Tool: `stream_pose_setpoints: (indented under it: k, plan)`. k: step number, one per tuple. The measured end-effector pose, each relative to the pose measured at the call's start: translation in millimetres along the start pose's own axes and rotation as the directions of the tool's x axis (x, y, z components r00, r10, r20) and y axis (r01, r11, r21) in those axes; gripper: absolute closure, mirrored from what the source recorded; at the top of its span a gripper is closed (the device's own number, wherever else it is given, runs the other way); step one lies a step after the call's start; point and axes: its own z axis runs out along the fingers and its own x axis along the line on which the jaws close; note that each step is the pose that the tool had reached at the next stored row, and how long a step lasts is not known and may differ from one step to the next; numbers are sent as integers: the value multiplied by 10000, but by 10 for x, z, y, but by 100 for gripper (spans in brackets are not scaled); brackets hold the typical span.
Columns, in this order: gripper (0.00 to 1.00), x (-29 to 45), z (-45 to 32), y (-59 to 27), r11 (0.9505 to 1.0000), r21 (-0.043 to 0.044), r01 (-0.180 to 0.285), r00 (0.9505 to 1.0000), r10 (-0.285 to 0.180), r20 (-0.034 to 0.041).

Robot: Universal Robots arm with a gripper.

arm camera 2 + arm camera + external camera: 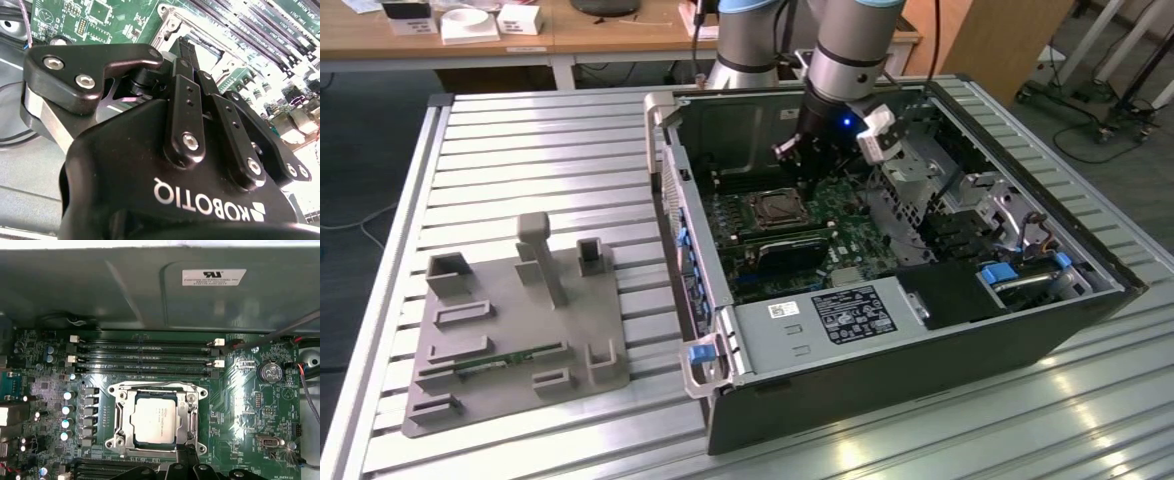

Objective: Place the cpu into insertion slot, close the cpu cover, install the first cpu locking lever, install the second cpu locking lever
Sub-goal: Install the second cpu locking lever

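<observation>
CPU (155, 421) sits flat in the insertion slot (121, 416) in the first wrist view, its pale metal top showing squarely inside the silvery rim, with green board around it and the long black memory slots (145, 354) on the far side of the socket. So the placing step looks done. Whether the cpu cover (156, 388) is already folded down over the chip or lies back, I cannot tell; a thin silvery frame runs round the chip's edges.

In the exterior view the end effector (803, 172) hangs inside the open computer case (907, 360), just above the socket's far side, with the arm coming down from the far edge of the worktop (534, 150). In the second wrist view its black fingers (186, 50) point down at the socket corner; they look drawn close together with nothing between them, though I judge that rather than see it plainly.

To do the step in hand well, as I judge it, the fingertips should press only on the frame or lever, never on the chip's top, and come down straight, since the socket is hemmed in by capacitors (67, 410) to the left in the first wrist view.

A grey fixture tray (507, 340) lies well apart, at the exterior view's left.
</observation>
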Motion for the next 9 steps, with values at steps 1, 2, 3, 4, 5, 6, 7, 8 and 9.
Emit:
stream_pose_setpoints:
  k: [1,2,3,4,5,6,7,8,9]
  plan:
    - [90,0,-1,-11,10000,0,0,10000,0,0]
    - [90,0,-2,-26,10000,1,0,10000,0,0]
    - [90,1,-3,-42,10000,1,0,10000,0,-1]
    - [90,1,-4,-58,10000,2,0,10000,0,-1]
    - [90,1,-4,-75,10000,1,0,10000,0,0]
    - [90,2,-5,-93,10000,0,0,10000,0,0]
    - [90,2,-6,-110,10000,0,0,10000,0,0]
    - [90,2,-7,-126,10000,0,0,10000,0,0]
    - [90,3,-8,-143,10000,2,0,10000,0,-1]
